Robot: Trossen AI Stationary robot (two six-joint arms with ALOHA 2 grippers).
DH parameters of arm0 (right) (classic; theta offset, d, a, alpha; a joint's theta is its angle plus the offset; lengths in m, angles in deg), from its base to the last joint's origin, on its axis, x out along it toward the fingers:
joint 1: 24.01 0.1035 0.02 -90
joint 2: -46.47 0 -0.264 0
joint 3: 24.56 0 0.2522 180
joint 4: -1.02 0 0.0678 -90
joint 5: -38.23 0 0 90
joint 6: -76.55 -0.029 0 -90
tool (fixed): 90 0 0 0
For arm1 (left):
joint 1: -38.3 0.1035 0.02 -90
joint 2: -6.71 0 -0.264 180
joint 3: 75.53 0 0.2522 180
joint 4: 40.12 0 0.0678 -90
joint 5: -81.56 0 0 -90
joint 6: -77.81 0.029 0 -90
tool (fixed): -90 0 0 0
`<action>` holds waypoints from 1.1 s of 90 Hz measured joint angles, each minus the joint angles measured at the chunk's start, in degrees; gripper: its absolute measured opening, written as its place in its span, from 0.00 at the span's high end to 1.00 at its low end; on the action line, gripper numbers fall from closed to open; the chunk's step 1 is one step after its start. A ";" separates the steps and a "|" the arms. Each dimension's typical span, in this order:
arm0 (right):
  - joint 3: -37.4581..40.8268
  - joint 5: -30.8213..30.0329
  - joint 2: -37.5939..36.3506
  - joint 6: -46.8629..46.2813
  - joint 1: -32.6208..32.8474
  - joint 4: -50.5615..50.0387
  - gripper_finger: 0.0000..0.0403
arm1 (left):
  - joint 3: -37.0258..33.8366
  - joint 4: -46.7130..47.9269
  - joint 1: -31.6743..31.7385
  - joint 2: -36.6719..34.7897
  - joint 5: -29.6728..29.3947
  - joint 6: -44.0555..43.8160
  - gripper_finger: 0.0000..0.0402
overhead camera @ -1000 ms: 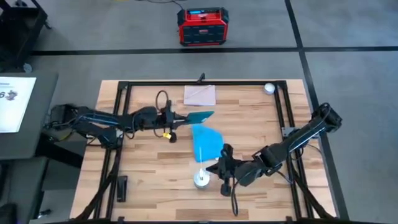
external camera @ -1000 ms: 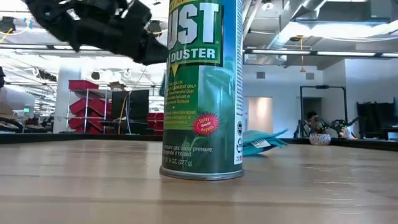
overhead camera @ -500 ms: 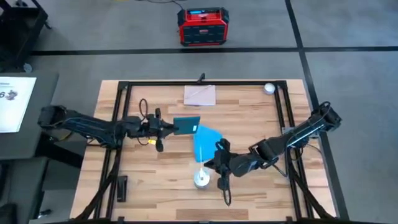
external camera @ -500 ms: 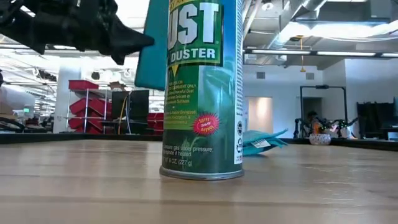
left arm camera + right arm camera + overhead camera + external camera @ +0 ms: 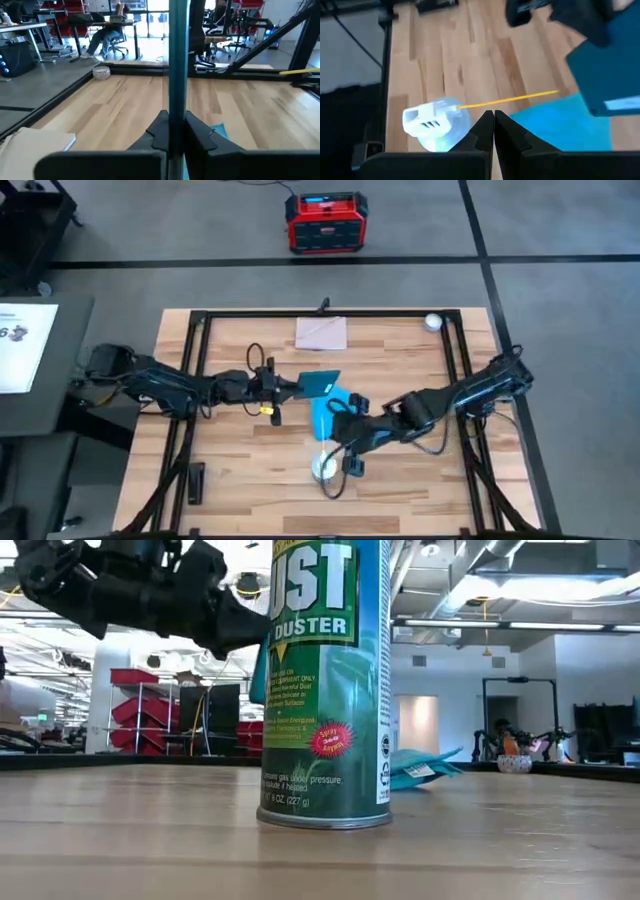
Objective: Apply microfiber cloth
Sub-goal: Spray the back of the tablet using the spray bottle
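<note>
The wooden table point(image 5: 230, 465) carried everything, framed by a black rail. On it, near the middle, the microfiber cloth point(image 5: 325, 418) lay flat, partly under the right arm. A beige sheet point(image 5: 321, 333) lay toward the far edge. Above the cloth's far corner a teal tablet point(image 5: 320, 384) was held off the table, seen edge-on in the left wrist view, pinched between the fingers of the left gripper point(image 5: 291, 388). The duster can point(image 5: 325, 685) stood upright just beside the cloth's near edge. The right gripper point(image 5: 337, 418) hung over the cloth, its fingers pressed together on nothing.
</note>
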 joint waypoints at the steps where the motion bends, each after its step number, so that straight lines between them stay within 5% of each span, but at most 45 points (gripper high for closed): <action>1: -0.49 0.02 0.35 0.00 0.00 -0.51 1.00 | 0.07 -0.15 -0.07 0.01 0.00 0.22 0.99; 61: -11.85 4.28 6.86 -3.04 0.02 -7.10 1.00 | -5.24 -6.58 -6.65 -1.14 -10.61 1.43 0.99; 99: -11.93 4.39 6.97 -3.08 -1.14 -7.16 1.00 | -8.08 -13.61 -7.19 -1.21 -9.99 -2.03 0.99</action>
